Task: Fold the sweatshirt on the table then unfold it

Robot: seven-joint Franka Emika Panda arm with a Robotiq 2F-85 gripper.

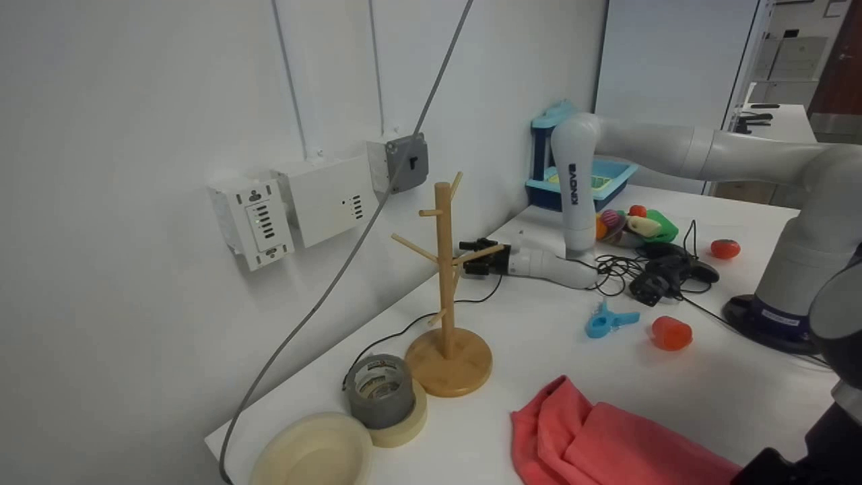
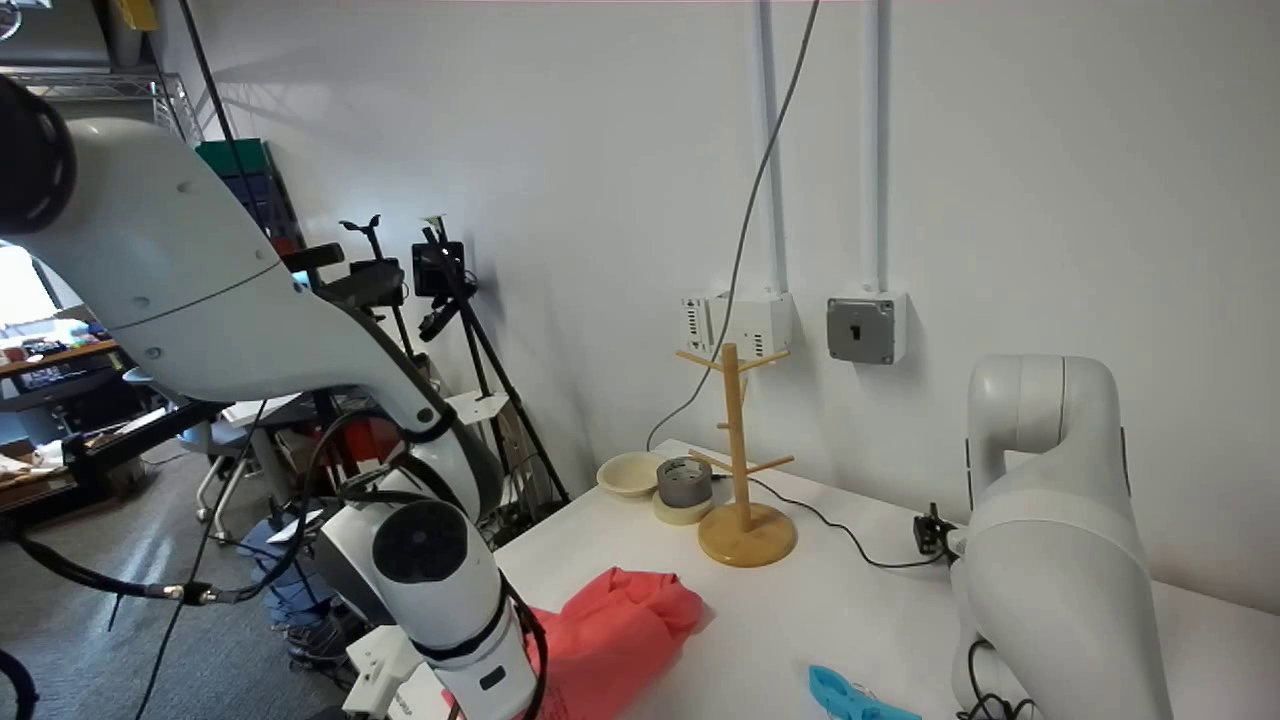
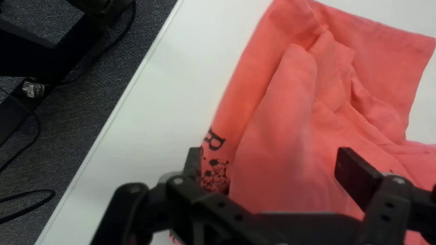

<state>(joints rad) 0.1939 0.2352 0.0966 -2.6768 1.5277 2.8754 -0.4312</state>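
Note:
The coral sweatshirt (image 3: pixel 299 98) lies bunched and creased on the white table (image 3: pixel 160 88), with folds overlapping and part of its dark print showing near the left finger. It also shows in both exterior views (image 1: pixel 626 444) (image 2: pixel 620 640), partly cut off or covered by the arm. My gripper (image 3: pixel 274 166) is open in the wrist view, its fingers wide apart with cloth below and between them. Whether the fingertips touch the cloth I cannot tell. In an exterior view a dark part of the gripper shows at the lower right corner, by the sweatshirt's edge; in both exterior views the jaws are largely hidden.
A wooden stand (image 1: pixel 446 289), tape rolls (image 1: pixel 382 394) and a cream bowl (image 1: pixel 313 451) stand near the wall. A blue clamp (image 1: pixel 608 320), an orange cup (image 1: pixel 671 333) and a second robot arm (image 1: pixel 781 269) are farther along. The table's edge (image 3: pixel 115 110) runs left of the sweatshirt.

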